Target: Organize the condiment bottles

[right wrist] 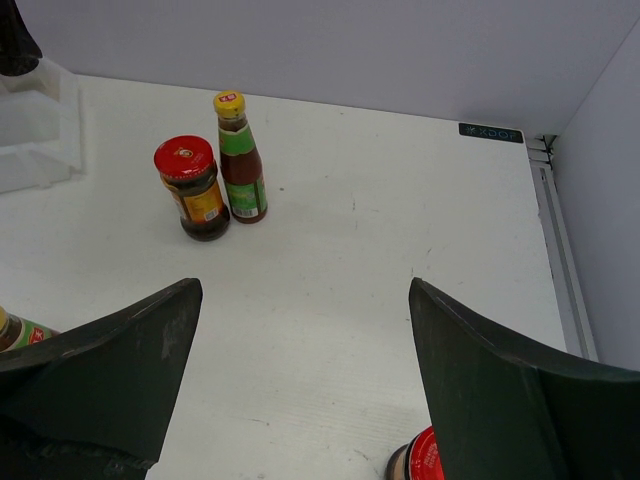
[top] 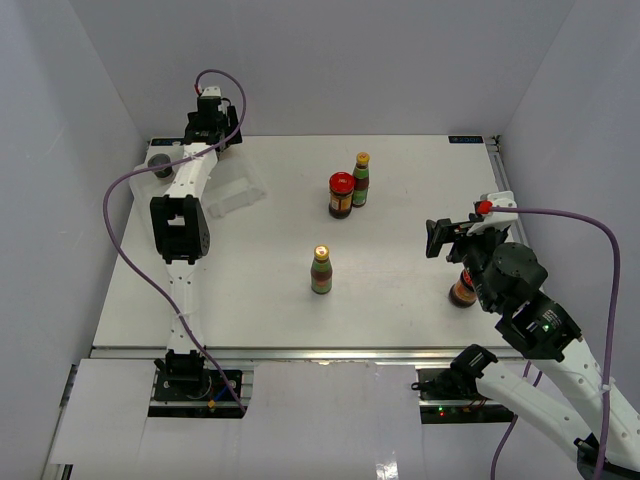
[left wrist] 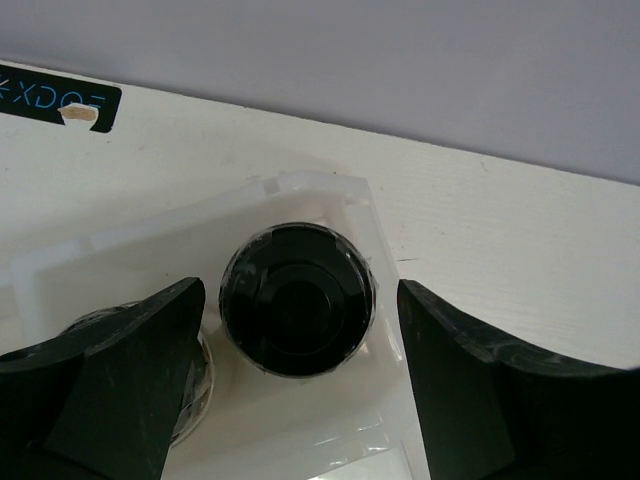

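Note:
My left gripper (top: 207,138) (left wrist: 300,288) hangs open at the far left corner. Its jaws stand either side of a black-capped shaker (left wrist: 296,298) in the corner of the clear tray (left wrist: 330,190), without touching it. A second shaker (top: 160,165) (left wrist: 195,385) is half hidden behind the left finger. A red-lidded jar (top: 341,195) (right wrist: 192,190) and a yellow-capped bottle (top: 361,180) (right wrist: 238,158) stand together mid-table. Another yellow-capped bottle (top: 321,270) stands alone. My right gripper (top: 445,238) (right wrist: 305,285) is open and empty above a second red-lidded jar (top: 462,290) (right wrist: 425,460).
The clear tray (top: 240,190) lies at the back left, partly under the left arm. Walls close the back and both sides. A metal rail (right wrist: 560,260) runs along the table's right edge.

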Available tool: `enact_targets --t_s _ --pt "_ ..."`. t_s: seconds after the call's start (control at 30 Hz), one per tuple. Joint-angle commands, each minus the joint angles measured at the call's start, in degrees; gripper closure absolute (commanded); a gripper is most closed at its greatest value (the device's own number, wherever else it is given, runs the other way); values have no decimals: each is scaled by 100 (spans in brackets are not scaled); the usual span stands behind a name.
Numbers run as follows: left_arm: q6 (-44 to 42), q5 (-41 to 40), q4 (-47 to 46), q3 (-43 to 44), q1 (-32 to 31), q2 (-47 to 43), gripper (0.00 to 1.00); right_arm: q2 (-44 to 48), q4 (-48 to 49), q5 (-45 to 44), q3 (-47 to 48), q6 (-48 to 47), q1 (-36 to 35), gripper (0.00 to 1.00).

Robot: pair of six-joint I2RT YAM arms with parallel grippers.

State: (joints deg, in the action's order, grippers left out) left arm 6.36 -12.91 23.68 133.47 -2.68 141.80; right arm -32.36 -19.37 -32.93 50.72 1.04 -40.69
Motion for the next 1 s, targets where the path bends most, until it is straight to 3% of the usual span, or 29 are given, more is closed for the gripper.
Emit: enact_targets --t_s 0.0,0.3,0.63,0.87,0.97 --pt "41 -22 -238 -32 30 -281 10 6 342 -148 -36 -77 -36 10" --pt "33 244 -223 -117 12 -542 8 44 372 -178 -122 -77 -35 10" --pt "172 825 27 -353 -59 -1604 2 95 175 -153 -26 -24 -36 10" --pt "637 1509 377 -973 -286 -2500 2 237 -82 -104 120 56 -28 10" --pt "793 1680 729 -1759 -680 -3178 4 223 -408 39 215 178 -35 10"
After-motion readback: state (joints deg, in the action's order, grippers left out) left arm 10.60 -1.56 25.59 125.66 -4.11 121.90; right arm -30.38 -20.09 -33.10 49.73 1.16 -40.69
